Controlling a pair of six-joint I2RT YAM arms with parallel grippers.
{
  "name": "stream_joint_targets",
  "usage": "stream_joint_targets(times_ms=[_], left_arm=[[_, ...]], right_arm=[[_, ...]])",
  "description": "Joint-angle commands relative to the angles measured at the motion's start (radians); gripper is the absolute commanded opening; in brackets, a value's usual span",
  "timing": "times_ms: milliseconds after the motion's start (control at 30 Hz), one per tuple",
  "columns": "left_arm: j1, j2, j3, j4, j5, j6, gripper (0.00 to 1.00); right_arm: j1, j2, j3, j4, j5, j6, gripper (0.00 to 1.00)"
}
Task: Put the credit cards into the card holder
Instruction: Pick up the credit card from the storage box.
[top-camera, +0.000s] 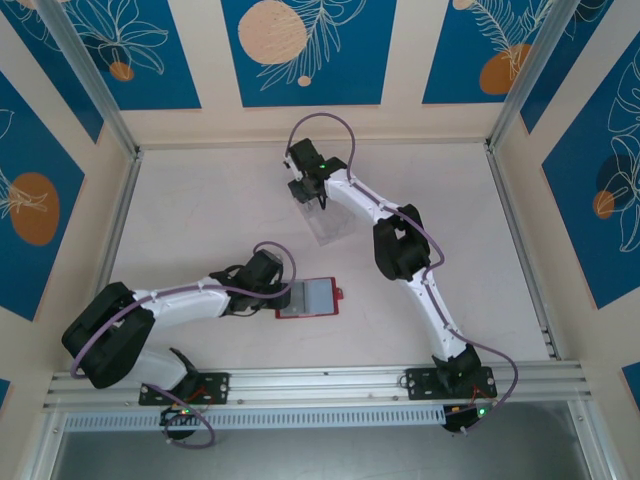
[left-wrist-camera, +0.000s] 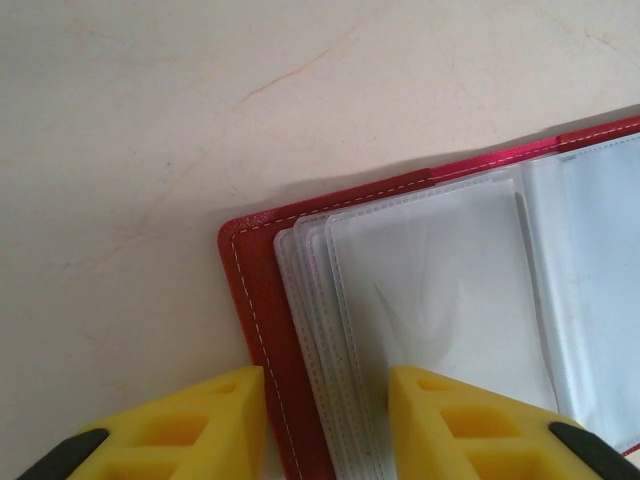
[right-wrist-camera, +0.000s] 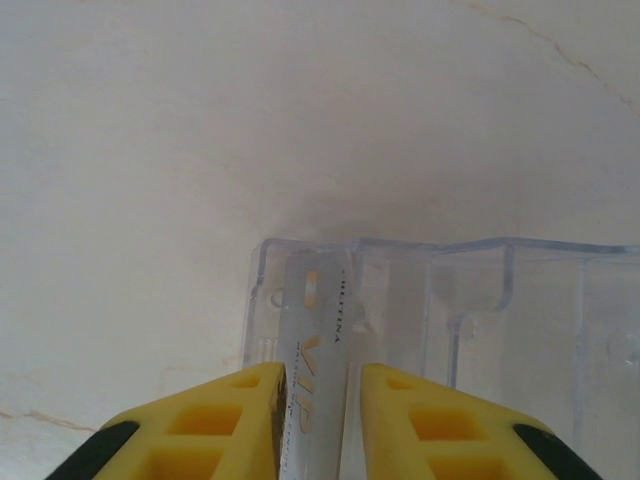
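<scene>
The card holder lies open on the table, a red cover with clear sleeves facing up. My left gripper stands open, straddling the card holder's left edge: one finger is by the red border, the other on the sleeves. In the top view, my left gripper is at the card holder's left side. A silver-grey credit card with gold VIP lettering stands in a clear slotted rack. My right gripper is open, its fingers close on either side of this card.
The clear rack sits at the table's back centre under the right gripper. Aluminium rails border the table left and right, with patterned walls behind. Bare table lies left of the rack and right of the card holder.
</scene>
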Motion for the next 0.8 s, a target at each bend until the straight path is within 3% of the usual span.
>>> stream_joint_targets(times_ms=[0, 767], left_arm=[[-0.007, 0.005, -0.031, -0.074, -0.011, -0.006, 0.35], [-0.006, 0.001, -0.039, -0.074, -0.015, -0.010, 0.35]], right_arm=[[0.009, 0.038, 0.009, -0.058, -0.032, -0.012, 0.26], [0.005, -0.002, 0.024, -0.070, -0.094, -0.011, 0.02]])
